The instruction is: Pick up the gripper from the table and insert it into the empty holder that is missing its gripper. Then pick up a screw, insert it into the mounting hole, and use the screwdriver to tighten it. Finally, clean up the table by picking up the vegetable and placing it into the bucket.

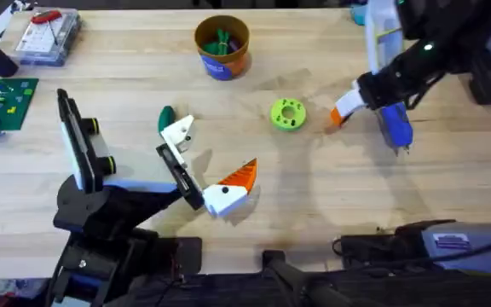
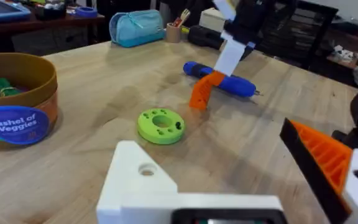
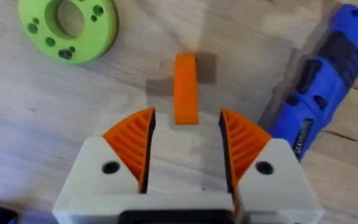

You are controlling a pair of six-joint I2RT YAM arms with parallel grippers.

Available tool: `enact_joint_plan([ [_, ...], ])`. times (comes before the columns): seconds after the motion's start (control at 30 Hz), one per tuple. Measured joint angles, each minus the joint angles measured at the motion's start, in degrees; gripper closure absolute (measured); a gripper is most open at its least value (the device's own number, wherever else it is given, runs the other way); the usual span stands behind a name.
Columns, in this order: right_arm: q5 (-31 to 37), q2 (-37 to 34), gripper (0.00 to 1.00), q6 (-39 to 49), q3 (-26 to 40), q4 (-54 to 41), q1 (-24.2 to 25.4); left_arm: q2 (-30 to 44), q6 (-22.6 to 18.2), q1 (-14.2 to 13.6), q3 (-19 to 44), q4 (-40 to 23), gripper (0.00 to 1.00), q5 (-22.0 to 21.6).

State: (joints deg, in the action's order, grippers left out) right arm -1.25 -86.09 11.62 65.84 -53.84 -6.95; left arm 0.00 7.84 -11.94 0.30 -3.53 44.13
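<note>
Right end effector (image 3: 185, 134) tilts down, fingers spread around the gripper (image 3: 185, 87).

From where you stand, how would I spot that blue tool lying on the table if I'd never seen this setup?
Start at the light wooden table and find the lime-green disc near its middle. On the right arm's side of the disc, past a small orange piece, lies the screwdriver, flat on the wood. It is the only long blue stick-shaped thing there, with a thin metal tip.
</note>
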Motion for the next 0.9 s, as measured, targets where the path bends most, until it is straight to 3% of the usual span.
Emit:
enact_joint_plan([
  [0.33,1.6,-6.4,0.413,-0.5,0.0,2.2,-3.7,0.0,0.0,0.0,0.0,0.0,0.009,0.0],
  [0.9,4.5,-6.6,0.413,-1.2,0.0,3.9,-3.3,0.0,0.0,0.0,0.0,0.0,0.009,0.0],
])
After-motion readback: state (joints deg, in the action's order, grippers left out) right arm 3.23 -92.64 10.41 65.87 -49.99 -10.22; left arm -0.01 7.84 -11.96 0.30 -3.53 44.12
